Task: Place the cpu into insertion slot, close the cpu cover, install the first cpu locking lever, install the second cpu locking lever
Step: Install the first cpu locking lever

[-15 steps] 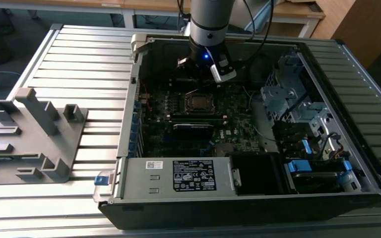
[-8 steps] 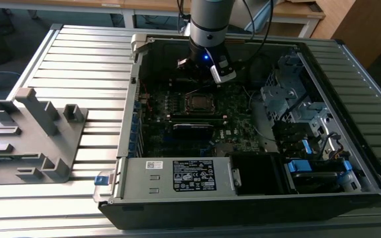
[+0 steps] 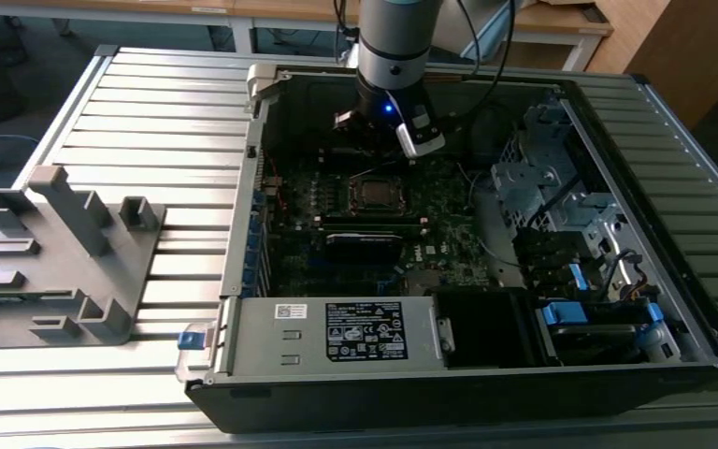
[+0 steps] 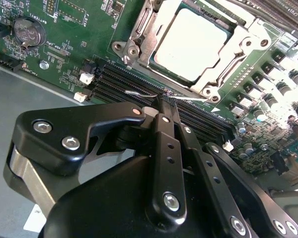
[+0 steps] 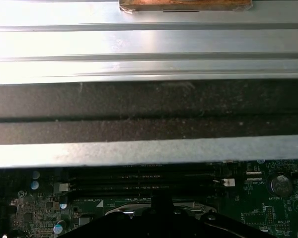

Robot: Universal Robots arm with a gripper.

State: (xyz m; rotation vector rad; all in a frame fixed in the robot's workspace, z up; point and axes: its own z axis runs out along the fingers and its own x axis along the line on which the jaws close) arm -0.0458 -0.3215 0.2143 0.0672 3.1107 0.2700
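Observation:
The cpu (image 4: 188,42) lies flat in the insertion slot (image 3: 370,194) on the green board, its dull silver top facing up. The cpu cover (image 4: 139,34) is a metal frame lying down around the chip. My gripper (image 4: 162,101) hangs just beside the socket over the black memory slots, and its fingers (image 4: 167,148) are shut tip to tip. A thin wire lever (image 4: 139,92) runs right at the fingertips; it is not pinched. In the exterior view the gripper (image 3: 399,142) stands inside the open case just behind the socket.
The labelled grey power-supply box (image 3: 334,332) fills the case's front. Drive cages (image 3: 559,187) stand on the exterior view's right, and a grey plastic fixture (image 3: 53,253) on its left. A long black module (image 3: 362,241) lies in front of the socket. A coin battery (image 4: 30,30) sits on the board.

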